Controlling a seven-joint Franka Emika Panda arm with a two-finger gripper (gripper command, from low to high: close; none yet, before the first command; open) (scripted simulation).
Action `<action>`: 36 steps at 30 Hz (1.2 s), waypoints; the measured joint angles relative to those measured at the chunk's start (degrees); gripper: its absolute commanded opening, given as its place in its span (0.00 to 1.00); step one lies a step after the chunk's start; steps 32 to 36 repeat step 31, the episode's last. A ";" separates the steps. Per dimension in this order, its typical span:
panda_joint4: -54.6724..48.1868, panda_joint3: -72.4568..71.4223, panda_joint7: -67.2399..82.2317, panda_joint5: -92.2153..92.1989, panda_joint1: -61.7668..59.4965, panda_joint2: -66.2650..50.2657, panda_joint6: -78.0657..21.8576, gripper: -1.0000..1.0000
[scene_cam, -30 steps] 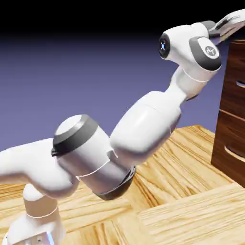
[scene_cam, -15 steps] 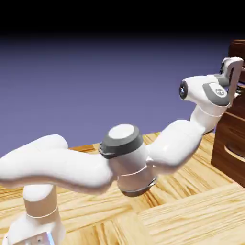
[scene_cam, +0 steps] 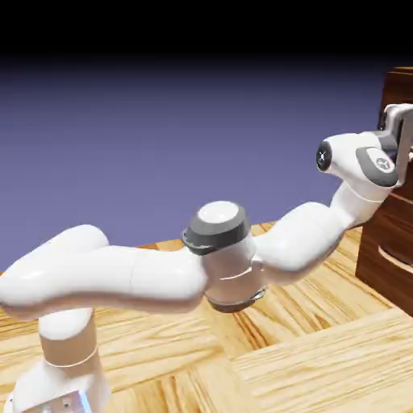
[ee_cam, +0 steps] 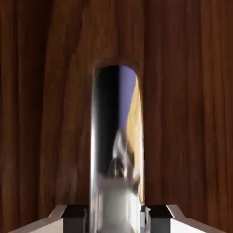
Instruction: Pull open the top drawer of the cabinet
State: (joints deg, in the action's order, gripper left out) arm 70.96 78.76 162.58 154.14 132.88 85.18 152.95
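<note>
The cabinet (scene_cam: 401,85) of dark reddish-brown glossy wood stands at the exterior view's right edge. My gripper (scene_cam: 398,139) reaches against its uppermost front, the top drawer (ee_cam: 191,113), whose wood fills the hand view. The drawer's silvery curved handle (ee_cam: 116,136) runs up the middle of the hand view, mirror-bright. My gripper (ee_cam: 117,214) is shut on this handle, one grey fingertip (ee_cam: 75,213) pressed to each side of it. In the exterior view the hand hides the handle.
Below the top drawer is a like-looking drawer front (scene_cam: 385,242) with its own pale curved handle (scene_cam: 395,258). The light parquet floor (scene_cam: 306,355) spreads under the arm. My arm's elbow (scene_cam: 216,230) stretches low across the middle.
The arm has dropped from above the cabinet's top and stretched toward the drawer front. The jaws, open before, have closed on the handle.
</note>
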 measured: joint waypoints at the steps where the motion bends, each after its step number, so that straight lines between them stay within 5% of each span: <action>1: 2.08 -0.13 -0.63 0.38 -1.26 0.05 -0.79 0.00; 28: 58.13 -6.78 -10.79 0.53 -38.69 2.17 -19.31 0.00; 29: 58.83 -6.93 -10.85 0.41 -39.23 2.23 -19.48 1.00; 36: 58.84 -6.93 -10.73 0.25 -39.23 2.24 -19.50 1.00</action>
